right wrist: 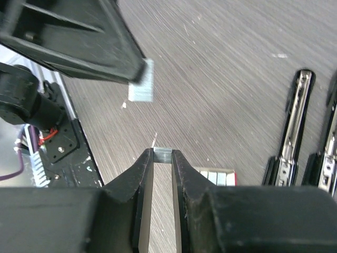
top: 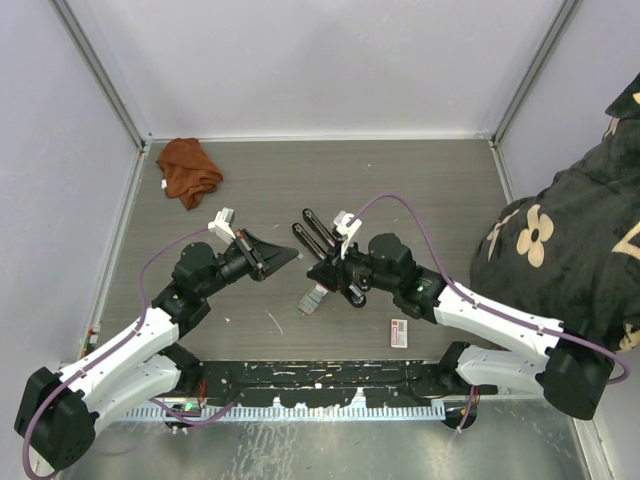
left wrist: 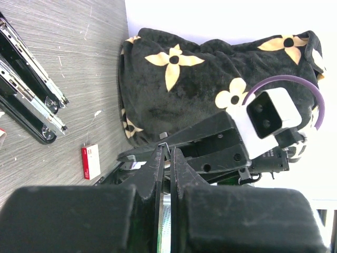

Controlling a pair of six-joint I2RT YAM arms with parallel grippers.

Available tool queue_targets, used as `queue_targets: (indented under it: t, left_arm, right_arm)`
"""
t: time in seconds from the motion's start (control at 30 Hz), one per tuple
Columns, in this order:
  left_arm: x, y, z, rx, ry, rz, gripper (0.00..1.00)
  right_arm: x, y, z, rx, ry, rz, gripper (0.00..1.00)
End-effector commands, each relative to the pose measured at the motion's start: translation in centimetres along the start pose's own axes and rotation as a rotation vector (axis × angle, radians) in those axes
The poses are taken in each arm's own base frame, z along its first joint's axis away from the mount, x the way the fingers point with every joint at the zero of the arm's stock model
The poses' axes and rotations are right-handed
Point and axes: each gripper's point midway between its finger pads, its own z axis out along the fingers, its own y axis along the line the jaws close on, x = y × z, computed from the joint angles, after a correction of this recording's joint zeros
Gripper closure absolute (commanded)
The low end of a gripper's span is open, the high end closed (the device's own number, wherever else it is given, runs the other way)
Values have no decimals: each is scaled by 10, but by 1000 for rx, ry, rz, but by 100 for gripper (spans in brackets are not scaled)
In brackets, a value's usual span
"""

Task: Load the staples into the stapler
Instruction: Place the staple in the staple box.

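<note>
Pinching a short staple strip (right wrist: 163,154) at the very fingertips of the right tool (right wrist: 162,159), up off the counter (top: 420,200) and near the small grey tray (right wrist: 216,176) with more strips in it. Likely very light, and stiff yet brittle: glued wire, apt to snap into pieces if bent or squeezed hard, and smooth enough to slip. Best taken by the two long flanks with a mild squeeze, never by the ends. Seems to lie crosswise here, long axis running finger to finger; too small to be sure, and no telling which way the legs point. Lying to the right in the right wrist view, two opened staplers (right wrist: 292,126): long black rails with silvery channels, pointing away from the tool and so roughly square to the strip. Probably calls for a quarter turn before lowering in. Hovering opposite, the left tool (left wrist: 169,153), fingers pressed nearly together on what looks like a second strip (right wrist: 142,87) jutting from the tip. Farther off, the red-and-white box (top: 399,333), flat on the counter near the right arm.
</note>
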Motion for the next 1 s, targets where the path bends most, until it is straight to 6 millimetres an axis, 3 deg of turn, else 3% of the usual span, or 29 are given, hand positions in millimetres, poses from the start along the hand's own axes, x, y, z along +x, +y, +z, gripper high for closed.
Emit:
queue_targets:
  t: [0.0,0.17,0.47,0.6,0.83,0.97]
  left_arm:
    - [-2,-14,-4,48,-12,19,96]
    - [-2,-10,-6,33,-16,32,96]
    - [-1,-5,-9,11,-16,44,96]
    - [0,-5,-9,11,-9,47,95]
    - [1,-4,-8,9,-1,48,95]
    - [1,-4,-8,8,-1,48,95]
  right_arm:
    - [29,-23,2,117,97,32,91]
    - [79,-37,14,168,229,123,91]
    - [117,-42,39,165,337,172,89]
    - [122,-44,46,166,351,170,84]
    - [108,-48,43,194,316,142,53]
    - [102,-51,35,222,303,117,45]
